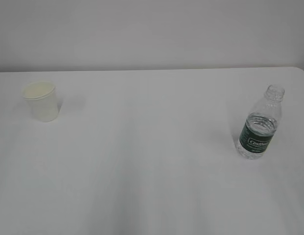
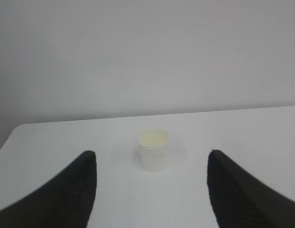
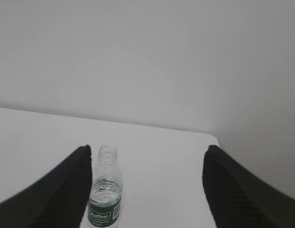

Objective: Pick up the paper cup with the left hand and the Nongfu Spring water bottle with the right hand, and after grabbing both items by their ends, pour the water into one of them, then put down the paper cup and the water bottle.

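Observation:
The paper cup (image 1: 41, 100) stands upright at the table's far left, pale yellowish with a rolled rim. In the left wrist view the paper cup (image 2: 153, 149) lies ahead of my left gripper (image 2: 152, 154), whose black fingers (image 2: 71, 190) stand wide open and apart from it. The water bottle (image 1: 260, 125) stands upright at the right, capless, with water up to about its green label. In the right wrist view the bottle (image 3: 104, 190) sits just inside the left finger (image 3: 66, 190) of my open right gripper (image 3: 146, 152), beyond its tips. Neither arm shows in the exterior view.
The white table (image 1: 152, 161) ends at a plain grey wall. Its rounded far right corner (image 3: 211, 138) shows in the right wrist view, and its far left corner (image 2: 16, 129) in the left wrist view.

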